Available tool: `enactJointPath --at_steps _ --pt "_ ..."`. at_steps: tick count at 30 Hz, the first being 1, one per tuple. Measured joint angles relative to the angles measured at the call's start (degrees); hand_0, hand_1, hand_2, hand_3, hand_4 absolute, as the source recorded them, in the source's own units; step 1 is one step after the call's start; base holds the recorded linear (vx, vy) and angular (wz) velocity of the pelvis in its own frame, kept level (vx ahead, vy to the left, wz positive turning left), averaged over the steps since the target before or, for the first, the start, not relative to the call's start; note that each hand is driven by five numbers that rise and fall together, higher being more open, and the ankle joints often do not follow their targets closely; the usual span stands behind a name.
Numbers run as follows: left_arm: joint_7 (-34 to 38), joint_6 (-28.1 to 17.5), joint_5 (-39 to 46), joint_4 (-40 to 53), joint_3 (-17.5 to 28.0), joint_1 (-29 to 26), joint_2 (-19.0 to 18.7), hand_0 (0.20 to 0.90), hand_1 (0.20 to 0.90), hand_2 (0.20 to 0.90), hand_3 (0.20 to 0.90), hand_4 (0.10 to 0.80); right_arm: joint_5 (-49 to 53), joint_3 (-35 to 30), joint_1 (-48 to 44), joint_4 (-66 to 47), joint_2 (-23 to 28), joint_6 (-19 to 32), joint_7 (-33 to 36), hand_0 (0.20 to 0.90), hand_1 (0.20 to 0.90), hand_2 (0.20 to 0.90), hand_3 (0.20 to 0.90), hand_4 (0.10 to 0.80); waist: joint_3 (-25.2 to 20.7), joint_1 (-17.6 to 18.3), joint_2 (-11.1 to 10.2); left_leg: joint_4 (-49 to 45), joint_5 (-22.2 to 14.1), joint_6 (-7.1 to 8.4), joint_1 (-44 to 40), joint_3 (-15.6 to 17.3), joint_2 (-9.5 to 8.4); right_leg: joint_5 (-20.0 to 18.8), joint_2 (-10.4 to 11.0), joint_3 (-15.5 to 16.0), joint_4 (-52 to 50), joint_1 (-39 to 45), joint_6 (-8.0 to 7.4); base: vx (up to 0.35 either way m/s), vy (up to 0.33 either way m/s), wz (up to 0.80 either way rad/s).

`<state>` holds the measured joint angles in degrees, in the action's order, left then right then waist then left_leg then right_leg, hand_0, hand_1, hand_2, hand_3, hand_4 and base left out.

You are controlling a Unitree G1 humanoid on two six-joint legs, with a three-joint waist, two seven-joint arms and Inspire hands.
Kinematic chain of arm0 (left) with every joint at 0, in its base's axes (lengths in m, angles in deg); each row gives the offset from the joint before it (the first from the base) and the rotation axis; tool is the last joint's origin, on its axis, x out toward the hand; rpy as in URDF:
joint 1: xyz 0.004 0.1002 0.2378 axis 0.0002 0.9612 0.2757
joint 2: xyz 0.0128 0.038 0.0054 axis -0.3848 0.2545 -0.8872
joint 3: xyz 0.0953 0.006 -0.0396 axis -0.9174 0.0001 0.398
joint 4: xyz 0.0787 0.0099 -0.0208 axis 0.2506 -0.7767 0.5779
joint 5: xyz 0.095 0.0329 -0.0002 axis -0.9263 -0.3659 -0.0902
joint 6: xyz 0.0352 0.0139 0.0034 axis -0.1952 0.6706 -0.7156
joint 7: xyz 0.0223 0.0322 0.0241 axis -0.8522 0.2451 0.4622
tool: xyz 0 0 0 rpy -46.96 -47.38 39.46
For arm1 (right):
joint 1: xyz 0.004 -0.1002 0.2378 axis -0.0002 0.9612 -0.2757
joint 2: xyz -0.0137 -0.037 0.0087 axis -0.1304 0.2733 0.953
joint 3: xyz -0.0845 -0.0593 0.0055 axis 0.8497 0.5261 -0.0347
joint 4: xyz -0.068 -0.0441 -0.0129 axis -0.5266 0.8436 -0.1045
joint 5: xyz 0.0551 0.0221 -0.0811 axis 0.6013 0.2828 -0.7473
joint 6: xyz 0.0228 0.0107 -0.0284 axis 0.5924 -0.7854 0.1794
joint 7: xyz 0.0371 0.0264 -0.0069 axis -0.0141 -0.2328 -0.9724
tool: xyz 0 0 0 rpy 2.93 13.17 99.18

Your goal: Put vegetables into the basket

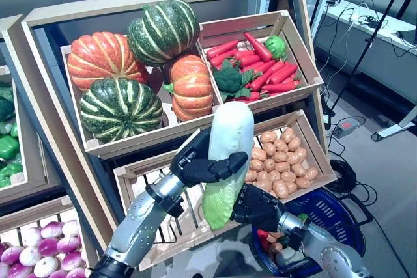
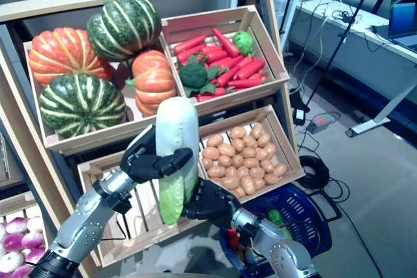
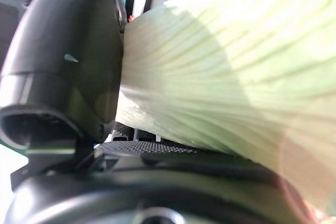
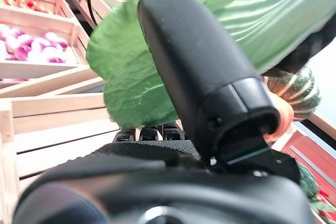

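A long napa cabbage (image 1: 227, 154), white at the top and green at the bottom, stands upright in the air before the lower crates. My left hand (image 1: 205, 164) is curled round its middle, thumb (image 3: 68, 72) pressed to its pale ribbed side (image 3: 220, 72). My right hand (image 1: 257, 206) is open beside the green leafy end (image 4: 136, 77), not yet gripping it. The blue basket (image 1: 332, 213) sits on the floor at the lower right, under my right arm, with some vegetables (image 1: 272, 242) in it.
A wooden stand holds crates: pumpkins (image 1: 124, 69) upper left, red carrots and broccoli (image 1: 251, 63) upper right, potatoes (image 1: 283, 157) lower right, an empty slatted crate (image 1: 153, 216) behind the cabbage. Red onions (image 1: 39, 249) lie lower left. Desk and stands at right.
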<state>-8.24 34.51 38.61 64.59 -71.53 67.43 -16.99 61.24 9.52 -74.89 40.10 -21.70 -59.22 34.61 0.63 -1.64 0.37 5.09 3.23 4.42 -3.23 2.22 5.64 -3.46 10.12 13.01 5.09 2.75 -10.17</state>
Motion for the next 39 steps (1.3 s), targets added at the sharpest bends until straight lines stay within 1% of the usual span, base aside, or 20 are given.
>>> enactJointPath --at_steps 2,7,12,13,20,21,22,23,24,30,33,34,35,36,38,39 --pt "-1.06 0.57 2.25 0.00 -0.38 0.00 0.62 0.300 0.300 0.300 0.300 0.400 0.00 0.35 0.00 0.00 -0.11 -0.02 -0.37 0.900 0.900 0.900 0.900 0.800 -0.01 0.07 0.01 0.00 0.00 0.00 0.00 0.07 0.00 -0.02 0.00 -0.12 0.00 -0.07 -0.02 0.000 0.000 0.00" --pt "-2.47 4.47 7.69 0.00 -1.12 0.00 1.20 0.300 0.300 0.300 0.300 0.400 0.01 2.00 -0.06 0.00 0.12 -0.01 -1.60 0.900 0.900 0.900 0.900 0.800 -0.06 -0.01 0.00 0.00 0.00 -0.01 -0.02 0.21 0.00 -0.02 -0.01 -0.17 0.00 -0.08 -0.01 0.000 0.000 0.00" --pt "-2.81 7.07 9.22 -0.04 -1.32 -0.01 1.15 0.300 0.300 0.300 0.300 0.400 0.01 2.71 -0.08 0.00 0.84 0.02 -2.05 0.900 0.900 0.900 0.900 0.800 -0.06 -0.05 -0.02 0.00 0.00 0.00 -0.02 0.21 -0.01 -0.02 0.00 -0.18 0.00 -0.08 -0.02 0.000 0.000 0.00" --pt "-2.81 8.38 9.70 -0.05 -1.35 -0.01 1.15 0.300 0.300 0.300 0.300 0.400 0.01 3.10 -0.09 0.00 1.29 0.07 -2.21 0.900 0.900 0.900 0.900 0.800 -0.07 -0.05 -0.02 0.00 0.00 0.00 -0.02 0.21 -0.01 -0.03 0.00 -0.19 0.00 -0.07 -0.02 0.000 0.000 0.00" --pt "-2.98 12.64 9.74 -0.44 -1.52 -0.02 1.09 0.300 0.300 0.300 0.300 0.400 -0.02 4.95 -0.09 -0.01 3.42 0.78 -2.27 0.900 0.900 0.900 0.900 0.800 -0.11 -0.05 0.01 0.00 0.00 -0.01 0.00 0.20 -0.01 -0.03 -0.01 -0.19 0.00 -0.07 -0.02 0.000 0.000 0.00" --pt "-3.19 13.07 9.74 -0.68 -1.52 -0.04 1.09 0.300 0.300 0.300 0.300 0.400 -0.02 5.01 -0.08 -0.01 3.52 0.80 -2.28 0.768 0.768 0.768 0.768 0.712 -0.13 -0.04 0.03 0.00 0.00 -0.01 0.00 0.21 -0.01 -0.03 0.00 -0.19 0.00 -0.07 -0.02 0.000 0.000 0.00" --pt "-3.31 13.38 9.74 -0.78 -1.48 -0.10 1.09 0.300 0.300 0.300 0.300 0.400 -0.03 5.01 -0.07 -0.01 3.55 0.81 -2.31 0.606 0.606 0.606 0.606 0.604 -0.14 -0.05 0.04 0.00 0.00 -0.01 0.00 0.21 -0.01 -0.03 0.00 -0.19 0.00 -0.07 -0.02 0.000 0.000 0.00" --pt "-3.68 13.72 9.73 -1.08 -1.48 -0.34 1.02 0.300 0.300 0.300 0.300 0.400 -0.05 5.01 -0.03 -0.01 3.65 0.81 -2.44 0.408 0.408 0.408 0.408 0.472 -0.15 -0.07 0.06 0.00 0.00 -0.01 0.02 0.21 -0.01 -0.03 -0.01 -0.19 0.00 -0.07 -0.02 0.000 0.000 0.00" --pt "-3.92 13.93 9.72 -1.29 -1.48 -0.54 1.08 0.300 0.300 0.300 0.300 0.400 -0.06 5.06 -0.03 0.00 3.73 0.81 -2.64 0.300 0.300 0.300 0.300 0.400 -0.16 -0.08 0.07 0.00 -0.01 -0.01 0.02 0.20 -0.01 -0.03 -0.01 -0.18 0.00 -0.07 -0.02 0.000 0.000 0.00" --pt "-5.27 16.55 8.45 -2.02 -0.36 -1.03 0.23 0.300 0.300 0.300 0.300 0.400 -0.07 6.59 0.01 -0.03 4.89 0.83 -3.86 0.300 0.300 0.300 0.300 0.400 -0.30 -0.07 0.28 0.01 -0.03 -0.04 0.04 0.20 0.01 -0.02 -0.01 -0.17 0.00 -0.07 -0.02 0.000 0.000 0.00" --pt "-5.75 16.99 7.51 -2.06 0.05 -1.05 0.12 0.300 0.300 0.300 0.300 0.400 -0.07 7.14 0.11 -0.03 4.99 0.82 -3.99 0.300 0.300 0.300 0.300 0.400 -0.31 -0.08 0.28 0.01 -0.10 -0.17 0.07 0.21 0.01 -0.02 -0.01 -0.16 0.00 -0.07 -0.02 0.000 0.000 0.00" --pt "-6.05 16.94 7.38 -2.06 0.06 -1.10 0.12 0.705 0.705 0.705 0.705 0.670 -0.07 7.14 0.11 -0.03 5.01 0.82 -3.98 0.300 0.300 0.300 0.300 0.400 -0.30 -0.10 0.28 0.01 -0.11 -0.17 0.07 0.21 0.01 -0.02 -0.01 -0.15 0.00 -0.07 -0.02 0.000 0.000 0.00" --pt "-6.33 16.67 7.17 -2.05 0.07 -1.11 0.12 0.705 0.705 0.705 0.705 0.670 -0.07 7.14 0.11 -0.03 5.06 0.82 -3.98 0.300 0.300 0.300 0.300 0.400 -0.30 -0.09 0.28 0.01 -0.11 -0.18 0.09 0.21 0.02 -0.02 -0.01 -0.13 0.00 -0.07 -0.02 0.000 0.000 0.00" --pt "-6.54 16.18 6.82 -2.05 0.16 -1.11 0.10 0.900 0.900 0.900 0.900 0.800 -0.07 7.14 0.11 -0.03 5.09 0.82 -3.97 0.300 0.300 0.300 0.300 0.400 -0.30 -0.10 0.28 0.01 -0.12 -0.20 0.12 0.21 0.02 -0.02 -0.01 -0.12 0.00 -0.08 -0.02 0.000 0.000 0.00" --pt "-6.64 15.27 5.51 -1.99 0.21 -1.10 -0.38 0.900 0.900 0.900 0.900 0.800 -0.07 7.12 0.11 -0.02 5.36 0.83 -3.84 0.300 0.300 0.300 0.300 0.400 -0.30 -0.08 0.28 0.01 -0.13 -0.22 0.15 0.21 0.04 -0.02 -0.01 -0.10 0.00 -0.11 -0.02 0.000 0.000 0.00" --pt "-6.63 14.54 4.26 -1.90 -0.01 -1.06 -1.24 0.900 0.900 0.900 0.900 0.800 -0.07 6.89 0.12 -0.02 5.61 0.83 -3.25 0.300 0.300 0.300 0.300 0.400 -0.29 -0.06 0.30 0.01 -0.14 -0.22 0.18 0.21 0.05 -0.02 -0.02 -0.10 0.00 -0.15 -0.02 0.000 0.000 0.00"
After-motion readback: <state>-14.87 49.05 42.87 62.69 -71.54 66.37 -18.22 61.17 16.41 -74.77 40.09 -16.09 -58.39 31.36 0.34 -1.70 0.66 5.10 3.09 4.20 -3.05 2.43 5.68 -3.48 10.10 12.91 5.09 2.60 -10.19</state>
